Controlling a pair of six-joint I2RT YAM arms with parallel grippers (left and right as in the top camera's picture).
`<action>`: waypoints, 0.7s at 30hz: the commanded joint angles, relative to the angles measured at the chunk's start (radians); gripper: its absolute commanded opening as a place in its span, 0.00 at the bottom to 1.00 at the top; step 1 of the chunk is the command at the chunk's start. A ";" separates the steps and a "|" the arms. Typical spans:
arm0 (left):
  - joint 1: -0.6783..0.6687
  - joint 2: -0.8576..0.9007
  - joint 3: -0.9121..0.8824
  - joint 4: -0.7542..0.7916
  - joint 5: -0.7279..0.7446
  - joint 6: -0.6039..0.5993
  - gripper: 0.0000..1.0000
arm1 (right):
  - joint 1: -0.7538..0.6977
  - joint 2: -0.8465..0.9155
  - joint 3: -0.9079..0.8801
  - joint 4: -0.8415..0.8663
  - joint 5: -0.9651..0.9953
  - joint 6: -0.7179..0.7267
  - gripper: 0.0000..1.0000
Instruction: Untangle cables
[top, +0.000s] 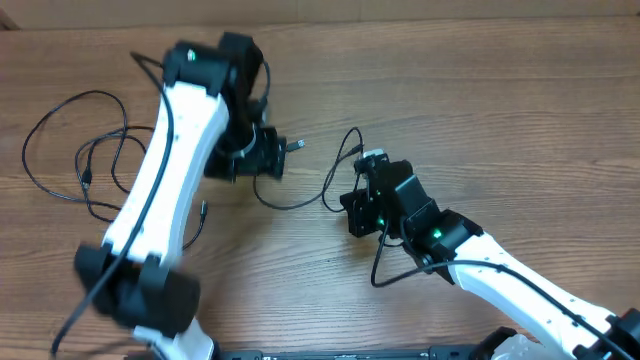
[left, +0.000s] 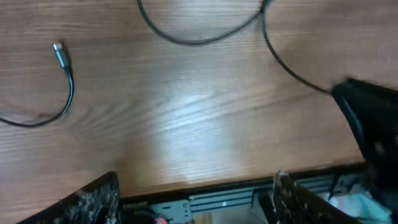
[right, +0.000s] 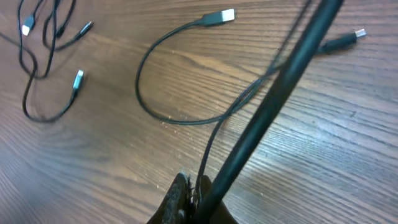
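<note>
Several thin black cables lie on the wooden table. One short cable (top: 296, 203) curves between the two grippers, and its silvery USB plug (right: 221, 17) rests flat. My right gripper (right: 193, 194) is shut on this thin cable close above the table, also visible from above as the right gripper (top: 352, 205). Loose cable loops (top: 70, 150) lie at the left with small plugs (right: 78, 79). My left gripper (left: 196, 202) hovers open over bare wood with nothing between its fingers (left: 93, 199). From above the left gripper (top: 252, 165) sits left of the curved cable.
A thick black arm wire (right: 280, 93) crosses the right wrist view diagonally, in front of the cable. Another small plug (right: 354, 35) lies near my right gripper. A further plug end (left: 60, 53) rests left of my left gripper. The table's front edge and a metal rail (left: 224, 199) show below it.
</note>
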 joint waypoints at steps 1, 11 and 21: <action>-0.046 -0.205 -0.099 0.067 -0.034 -0.073 0.77 | 0.051 -0.048 0.009 -0.017 0.058 -0.071 0.04; -0.068 -0.325 -0.428 0.480 0.352 -0.088 0.75 | 0.225 -0.149 0.042 -0.105 0.254 -0.093 0.04; -0.068 -0.190 -0.507 0.695 0.659 -0.089 0.75 | 0.250 -0.173 0.042 -0.122 0.283 -0.092 0.04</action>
